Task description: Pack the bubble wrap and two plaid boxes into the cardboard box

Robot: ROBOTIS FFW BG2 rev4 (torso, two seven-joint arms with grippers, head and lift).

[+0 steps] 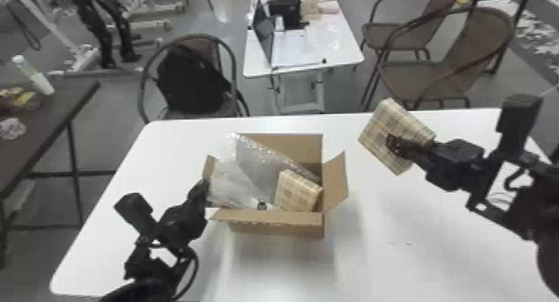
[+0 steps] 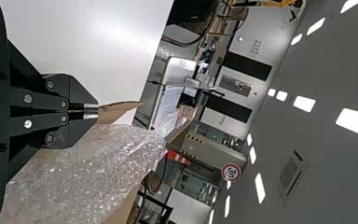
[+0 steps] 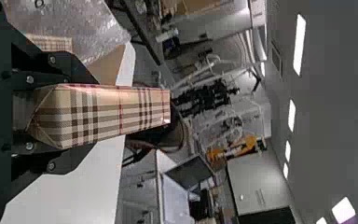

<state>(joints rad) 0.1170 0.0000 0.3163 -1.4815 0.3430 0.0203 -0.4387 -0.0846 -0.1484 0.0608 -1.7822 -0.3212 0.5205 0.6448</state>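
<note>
The bubble wrap (image 1: 253, 166) and one plaid box (image 1: 296, 193) are in the cardboard box (image 1: 276, 229), leaving the second plaid box (image 1: 381, 121), pinched in the right gripper's (image 1: 392, 143) jaws, while the left gripper's (image 2: 98, 111) jaws nip a side flap (image 2: 116, 112).

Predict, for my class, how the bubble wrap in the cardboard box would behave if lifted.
The bubble wrap would probably flop and fold, as its sheet looks thin, creased and slanted across the cardboard box. It is likely light for its size, being clear, thin plastic. Its glossy surface might also slip a little in a grip.
</note>
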